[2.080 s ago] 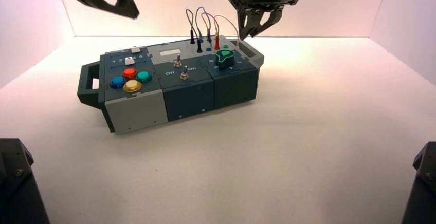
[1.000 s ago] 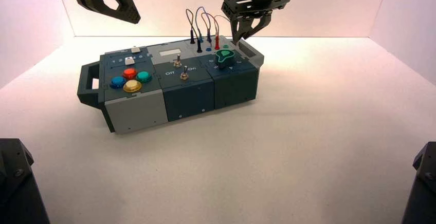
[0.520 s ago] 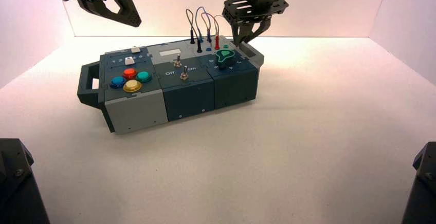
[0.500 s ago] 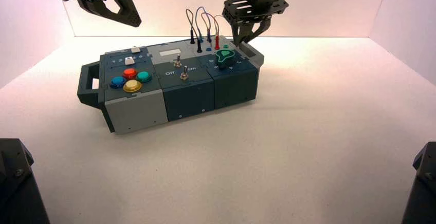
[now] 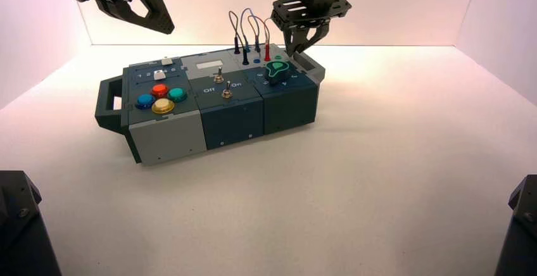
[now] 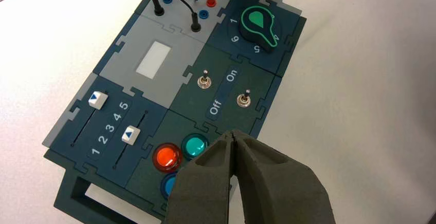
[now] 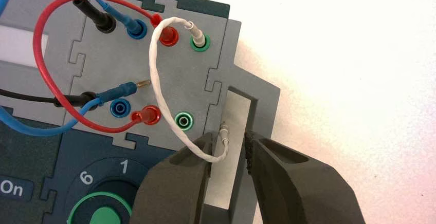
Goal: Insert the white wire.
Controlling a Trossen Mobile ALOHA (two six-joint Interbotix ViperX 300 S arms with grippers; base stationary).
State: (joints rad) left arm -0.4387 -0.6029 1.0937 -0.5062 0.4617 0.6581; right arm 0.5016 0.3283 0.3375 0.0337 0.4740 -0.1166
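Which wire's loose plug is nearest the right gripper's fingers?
The white wire: its pale plug hangs between the right gripper's open fingers; the blue wire's loose plug lies farther off.

So the right gripper has come down at the right end of the box, moving slightly left, and now its fingertips are right over the handle at that end. Its fingers are closer together than they were, though still apart. The white wire used to show its whole arch from up here, now most of it's behind that gripper. Oh, and the left gripper has dipped slightly.
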